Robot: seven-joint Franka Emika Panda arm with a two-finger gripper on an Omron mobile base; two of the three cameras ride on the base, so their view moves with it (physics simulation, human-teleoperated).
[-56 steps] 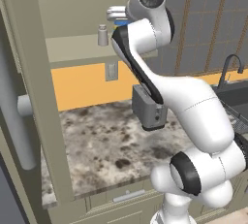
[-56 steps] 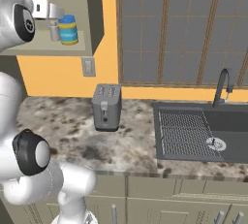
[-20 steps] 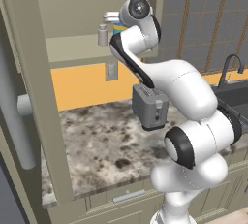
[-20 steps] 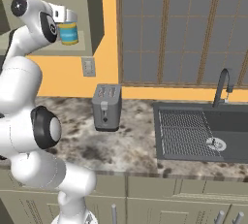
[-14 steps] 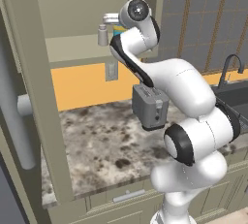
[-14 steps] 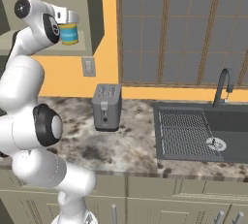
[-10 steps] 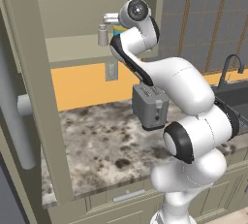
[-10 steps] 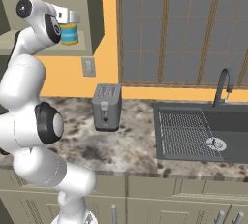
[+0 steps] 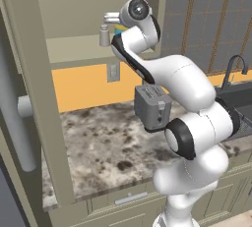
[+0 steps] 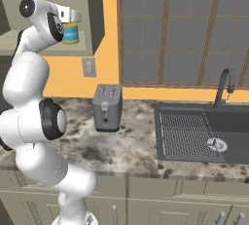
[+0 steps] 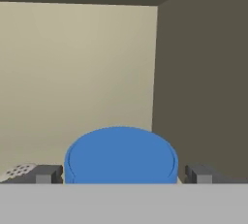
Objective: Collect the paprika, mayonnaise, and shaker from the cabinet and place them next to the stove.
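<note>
The gripper (image 11: 121, 174) stands wide open astride the mayonnaise (image 11: 121, 156) on the cabinet (image 9: 74, 56) shelf; judged next: closing on the jar before withdrawal.

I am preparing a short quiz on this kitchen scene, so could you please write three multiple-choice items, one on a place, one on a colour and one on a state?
1. Where does the toaster stand?
A. in the sink
B. on the counter below the wall outlet
C. on the cabinet shelf

2. What colour is the lid of the mayonnaise?
A. red
B. white
C. blue

3. How is the gripper set?
A. open, a finger on either side of the lid
B. shut above the toaster
C. shut on the shaker

Answers:
1 B, both base views show it on the speckled counter.
2 C, the hand view shows a blue disc.
3 A, the fingertips flank the lid with gaps.
</note>
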